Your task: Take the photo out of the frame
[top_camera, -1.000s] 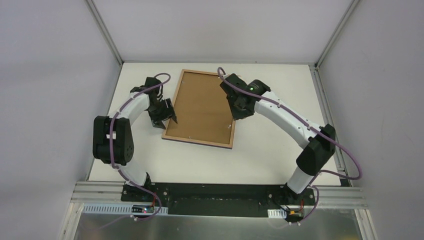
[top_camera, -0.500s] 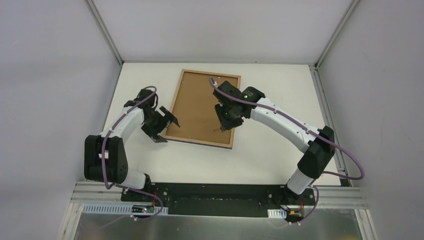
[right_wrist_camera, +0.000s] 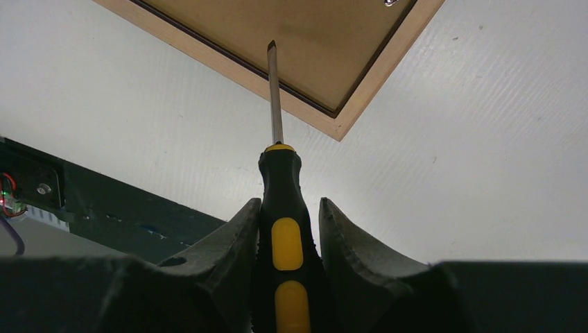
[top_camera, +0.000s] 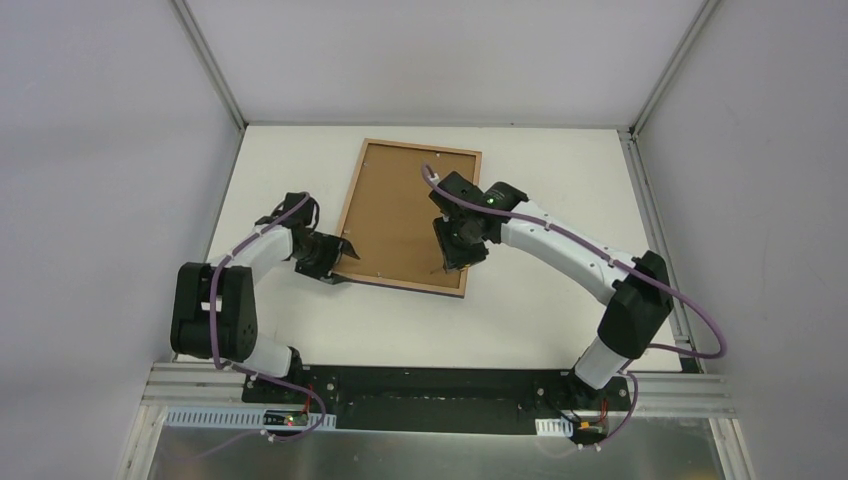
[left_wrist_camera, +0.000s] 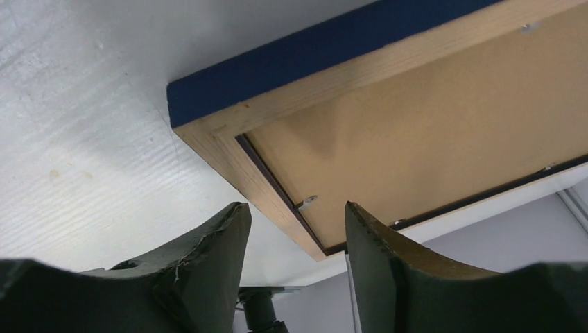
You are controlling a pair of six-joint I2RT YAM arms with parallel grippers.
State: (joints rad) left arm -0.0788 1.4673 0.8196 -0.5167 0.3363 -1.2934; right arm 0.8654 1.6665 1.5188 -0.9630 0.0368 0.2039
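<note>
Early stage: pinching screwdriver (right_wrist_camera: 276,104) in right pincer (right_wrist_camera: 289,202), aiming tip at backing (left_wrist_camera: 430,125) of frame (left_wrist_camera: 291,66); holding left pincer (left_wrist_camera: 295,205) spread by corner; not yet freeing backing or photo.

Frame (top_camera: 398,283): flat on the table (top_camera: 560,180), back upward.
Backing board (top_camera: 400,215): set inside the frame.
Left gripper (left_wrist_camera: 295,208): at the frame's near-left corner.
Right gripper (right_wrist_camera: 288,205): above the frame's near-right corner.
Screwdriver (right_wrist_camera: 276,104): tip just inside the frame's near rail.
</note>
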